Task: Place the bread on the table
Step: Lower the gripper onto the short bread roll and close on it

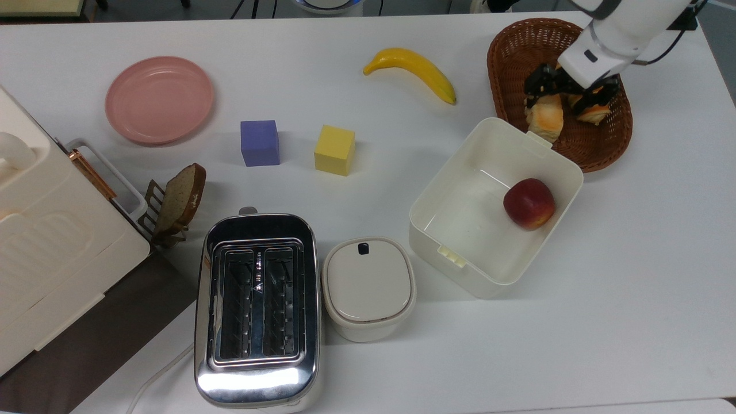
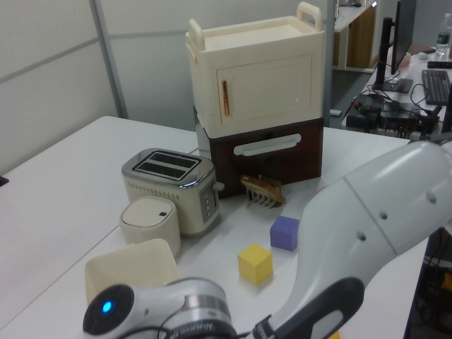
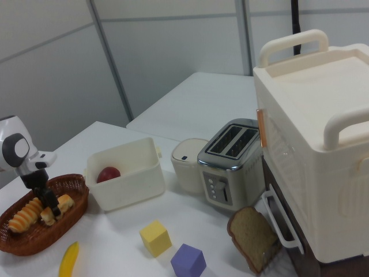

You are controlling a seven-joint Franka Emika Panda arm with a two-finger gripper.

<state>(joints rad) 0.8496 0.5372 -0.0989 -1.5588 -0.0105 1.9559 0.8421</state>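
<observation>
The end effector [image 1: 566, 96] covers the upper end of the bread [image 1: 545, 118] and most of the striped roll [image 1: 595, 112] in the wicker basket [image 1: 512, 52], upper right of the top view. Its fingers stand spread, one touching the bread's upper end and one on the roll. The bread lies at the basket's lower left edge beside the white box [image 1: 454, 230], off the tabletop [image 1: 632, 287], long axis running roughly up-down in the frame.

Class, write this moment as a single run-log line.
phase: reaching | gripper: open, down in basket | bread: in basket, not lifted | table: bread not yet placed
</observation>
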